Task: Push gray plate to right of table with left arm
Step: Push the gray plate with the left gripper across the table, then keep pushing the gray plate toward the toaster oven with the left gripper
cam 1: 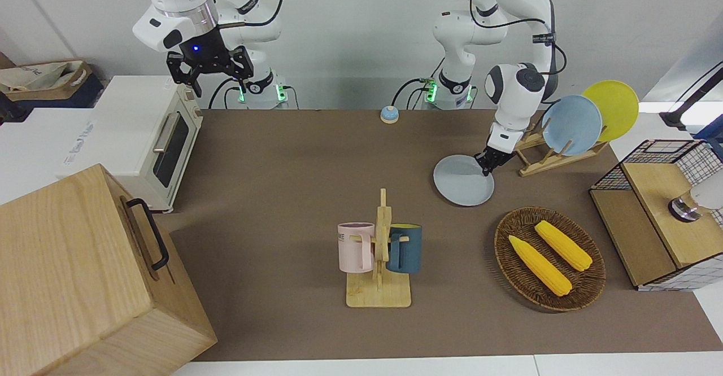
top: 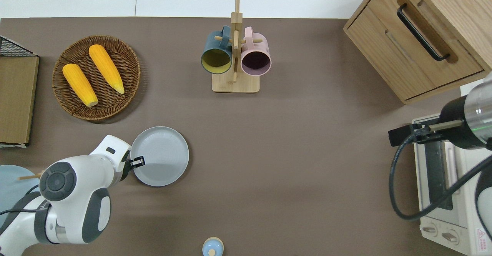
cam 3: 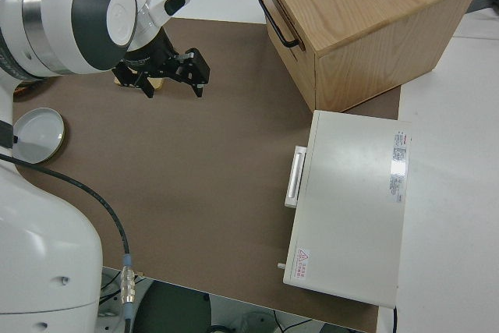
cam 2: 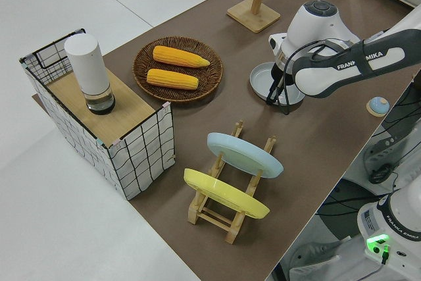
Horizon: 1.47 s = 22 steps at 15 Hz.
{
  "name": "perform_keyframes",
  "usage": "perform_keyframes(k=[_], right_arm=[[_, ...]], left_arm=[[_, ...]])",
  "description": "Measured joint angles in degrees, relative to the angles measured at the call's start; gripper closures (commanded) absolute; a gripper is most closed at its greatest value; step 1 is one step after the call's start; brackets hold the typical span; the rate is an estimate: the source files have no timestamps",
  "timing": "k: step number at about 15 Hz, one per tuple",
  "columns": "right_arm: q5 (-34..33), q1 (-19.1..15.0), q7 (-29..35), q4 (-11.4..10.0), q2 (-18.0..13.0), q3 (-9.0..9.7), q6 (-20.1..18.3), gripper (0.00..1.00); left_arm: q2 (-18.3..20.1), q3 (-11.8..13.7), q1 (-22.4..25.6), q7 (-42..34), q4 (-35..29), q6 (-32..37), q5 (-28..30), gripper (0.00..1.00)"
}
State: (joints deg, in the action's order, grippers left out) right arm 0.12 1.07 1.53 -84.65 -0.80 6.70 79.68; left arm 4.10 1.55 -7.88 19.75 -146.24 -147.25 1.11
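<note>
The gray plate (top: 163,154) lies flat on the brown table (top: 292,152), toward the left arm's end and nearer to the robots than the wicker basket. It also shows in the front view (cam 1: 458,183), the left side view (cam 2: 263,78) and the right side view (cam 3: 39,134). My left gripper (top: 137,162) is low at the plate's rim, on the side toward the left arm's end, touching it; it also shows in the front view (cam 1: 484,167). My right gripper (cam 1: 210,74) is open, empty and parked.
A mug tree (top: 235,58) with a blue and a pink mug stands mid-table, farther from the robots. A wicker basket (top: 96,78) holds two corn cobs. A rack (cam 1: 556,156) holds sky-blue and yellow plates. A toaster oven (cam 1: 144,133), a wooden cabinet (top: 419,37) and a small blue bell (top: 212,246) stand around.
</note>
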Motion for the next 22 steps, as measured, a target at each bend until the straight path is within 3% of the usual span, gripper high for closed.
perform_keyframes(k=[8,17,22], right_arm=[[0.0,0.0,0.0,0.0,0.0,0.0,0.0,0.017],[0.0,0.0,0.0,0.0,0.0,0.0,0.0,0.017],[0.0,0.0,0.0,0.0,0.0,0.0,0.0,0.017]], left_arm=[[-0.4,-7.8,-0.7,12.6,0.9,0.0,0.0,1.0],[-3.8,-21.6,-1.8,32.3,5.6,0.0,0.0,1.0],[-7.8,-23.3,-7.7,41.1,10.8,0.0,-0.1,1.0]])
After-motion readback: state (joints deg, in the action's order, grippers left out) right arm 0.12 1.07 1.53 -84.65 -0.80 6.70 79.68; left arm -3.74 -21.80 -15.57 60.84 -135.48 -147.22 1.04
